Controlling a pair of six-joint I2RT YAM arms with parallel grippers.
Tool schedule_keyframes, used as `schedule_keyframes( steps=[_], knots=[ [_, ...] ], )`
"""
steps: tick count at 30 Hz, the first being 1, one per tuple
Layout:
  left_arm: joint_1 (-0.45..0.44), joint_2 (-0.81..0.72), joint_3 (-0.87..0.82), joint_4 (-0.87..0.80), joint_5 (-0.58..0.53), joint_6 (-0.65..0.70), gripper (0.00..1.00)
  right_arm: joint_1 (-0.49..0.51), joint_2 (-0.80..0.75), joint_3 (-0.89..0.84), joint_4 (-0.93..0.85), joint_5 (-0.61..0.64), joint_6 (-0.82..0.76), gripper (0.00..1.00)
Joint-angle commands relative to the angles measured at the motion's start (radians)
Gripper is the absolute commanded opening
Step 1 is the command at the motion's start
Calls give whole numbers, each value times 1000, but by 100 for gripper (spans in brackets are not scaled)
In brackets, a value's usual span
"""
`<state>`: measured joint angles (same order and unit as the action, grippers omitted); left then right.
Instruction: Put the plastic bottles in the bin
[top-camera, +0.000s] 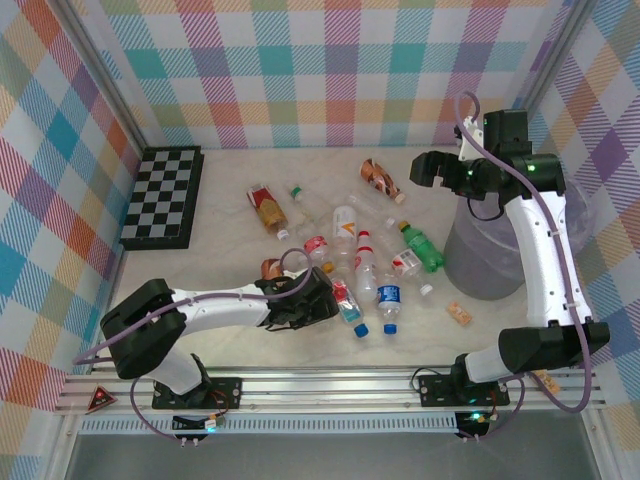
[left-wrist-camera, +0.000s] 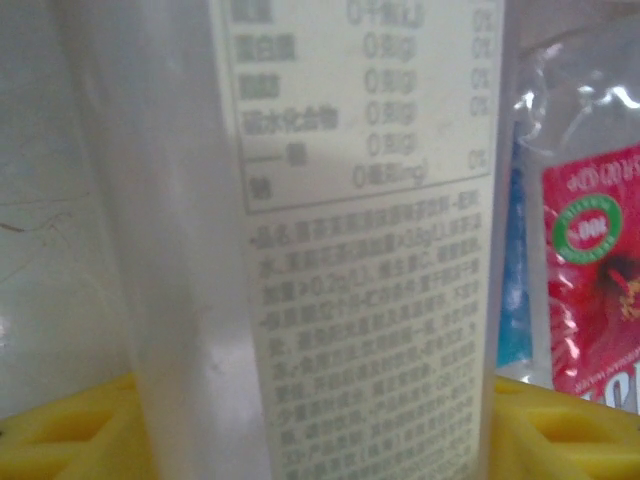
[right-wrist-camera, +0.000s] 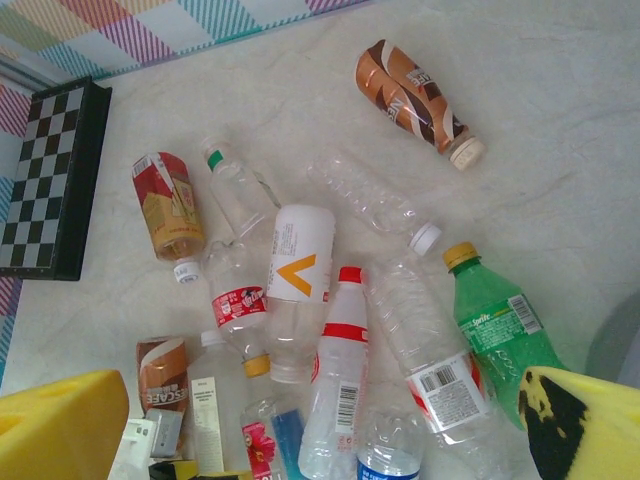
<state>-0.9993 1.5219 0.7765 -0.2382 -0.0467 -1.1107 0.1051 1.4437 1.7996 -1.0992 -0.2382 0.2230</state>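
Well, at the far left a chessboard (top-camera: 160, 195) lies flat by the wall, well apart from the heap and no part of the job. Next comes the left arm, stretched low and nearly level from its base across the tabletop (top-camera: 220, 165), wrist pointed into the near edge of the heap. The left gripper (top-camera: 318, 300) has its jaws around a clear bottle with a pale printed label (left-wrist-camera: 350, 250). A yellow pad (left-wrist-camera: 60, 440) shows at each side of it, but we cannot tell whether they pinch it firmly. We judge that the low reach suits a bottle resting on the tabletop.

The other plastic bottles (right-wrist-camera: 340, 360) lie loose on their sides in the middle. Among them are a red-wrapped bottle (right-wrist-camera: 165, 205), an orange-chevron bottle (right-wrist-camera: 300, 265), a brown swirled bottle (right-wrist-camera: 415, 95) on the far side, and a green Sprite bottle (right-wrist-camera: 495, 330) nearest the bin.

The bin (top-camera: 478, 272) stands at the right, just beside the heap; we cannot see what it holds. The right arm rises from its base with its forearm over the bin. The right gripper (top-camera: 428, 170) hangs high beside the rim, jaws spread wide and empty, facing the heap. We judge it is held there to leave the left arm room.
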Motion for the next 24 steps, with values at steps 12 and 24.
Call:
schedule_keyframes(
  steps=[12,24],
  knots=[
    [-7,-52,149,-196,-96,110,45,-4,-47,28,34,-100,-29,99],
    [63,-171,415,-232,-58,536,42,40,-22,37,67,-410,-11,98]
  ],
)
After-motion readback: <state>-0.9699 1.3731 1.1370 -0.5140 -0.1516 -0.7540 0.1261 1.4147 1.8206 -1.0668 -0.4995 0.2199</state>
